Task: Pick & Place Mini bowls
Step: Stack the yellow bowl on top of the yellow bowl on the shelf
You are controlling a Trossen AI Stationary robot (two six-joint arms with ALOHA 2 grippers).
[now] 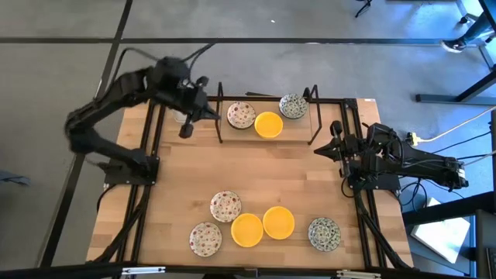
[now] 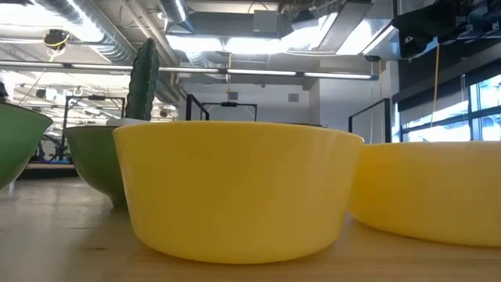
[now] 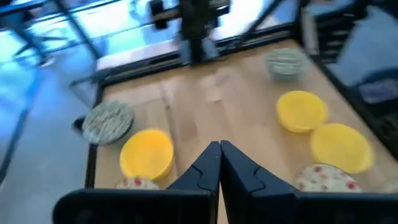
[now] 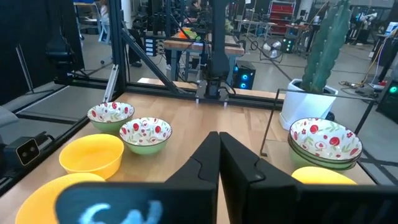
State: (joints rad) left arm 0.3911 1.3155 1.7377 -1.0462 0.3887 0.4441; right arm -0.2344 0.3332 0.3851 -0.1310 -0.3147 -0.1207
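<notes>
The mini bowls sit in two bunches on the wooden table [image 1: 263, 178]: at the far edge there's a red-speckled bowl [image 1: 241, 115], a yellow bowl [image 1: 268, 125] touching it and a green-patterned bowl [image 1: 293, 106] just beside that, and near the front edge two more red-speckled ones [image 1: 225, 206] [image 1: 206, 239], two yellow ones [image 1: 247, 230] [image 1: 278, 222] and another green-patterned one [image 1: 324, 233]. The left gripper [image 1: 186, 130] hangs over the far-left part of the table close to the far bunch, fingers pressed together on nothing, and the right gripper [image 1: 318, 150] is out by the right edge, also pinched closed and empty. A cactus in a white pot [image 4: 305, 102] stands at the far-left corner beside the far red-speckled bowl.
</notes>
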